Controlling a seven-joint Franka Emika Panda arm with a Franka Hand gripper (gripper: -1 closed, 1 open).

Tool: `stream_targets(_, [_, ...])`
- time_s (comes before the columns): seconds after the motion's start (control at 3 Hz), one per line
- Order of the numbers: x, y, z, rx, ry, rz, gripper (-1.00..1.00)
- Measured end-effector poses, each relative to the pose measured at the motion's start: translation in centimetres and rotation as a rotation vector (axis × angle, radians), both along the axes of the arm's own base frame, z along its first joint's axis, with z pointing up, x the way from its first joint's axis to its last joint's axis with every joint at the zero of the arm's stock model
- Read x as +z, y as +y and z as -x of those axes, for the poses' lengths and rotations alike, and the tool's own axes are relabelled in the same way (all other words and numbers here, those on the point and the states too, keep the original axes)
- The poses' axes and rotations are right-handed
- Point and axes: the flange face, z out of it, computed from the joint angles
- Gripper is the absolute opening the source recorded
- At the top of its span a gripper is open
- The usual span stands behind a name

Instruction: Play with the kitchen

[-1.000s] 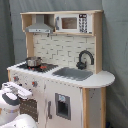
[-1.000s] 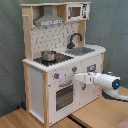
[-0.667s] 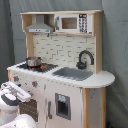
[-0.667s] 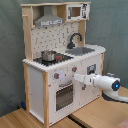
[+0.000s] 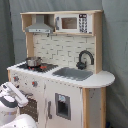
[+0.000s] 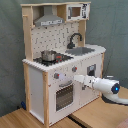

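Observation:
The kitchen [image 5: 65, 75] is a tall white and pale-wood toy unit that stands upright in both exterior views [image 6: 60, 60]. It has a black hob with a small metal pot [image 6: 48, 55], a grey sink [image 6: 82, 50], a black tap [image 6: 75, 39], a hood [image 6: 49, 19] and a microwave [image 6: 77, 11]. My gripper [image 6: 77, 78] reaches in from the second exterior view's right. It sits just in front of the knob panel [image 6: 73, 70], above the oven door [image 6: 64, 95]. In the first exterior view the white arm [image 5: 12, 100] fills the lower left, in front of the oven.
The kitchen stands on a wooden table [image 6: 25, 120]. A grey curtain [image 5: 117, 50] hangs behind it. A cupboard door with a dark inset [image 5: 62, 106] is beside the oven. The arm's white body with a blue ring [image 6: 116, 88] extends to the second exterior view's right.
The gripper has moved slightly down and to the left. Nothing on the kitchen has moved.

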Motion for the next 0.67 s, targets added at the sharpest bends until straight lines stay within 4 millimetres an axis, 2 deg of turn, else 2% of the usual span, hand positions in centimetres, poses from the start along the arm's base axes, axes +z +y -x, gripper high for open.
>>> stream_targets(0.67, [-0.16,0.41,0.18,-0.009,0.015,-0.235,1.00])
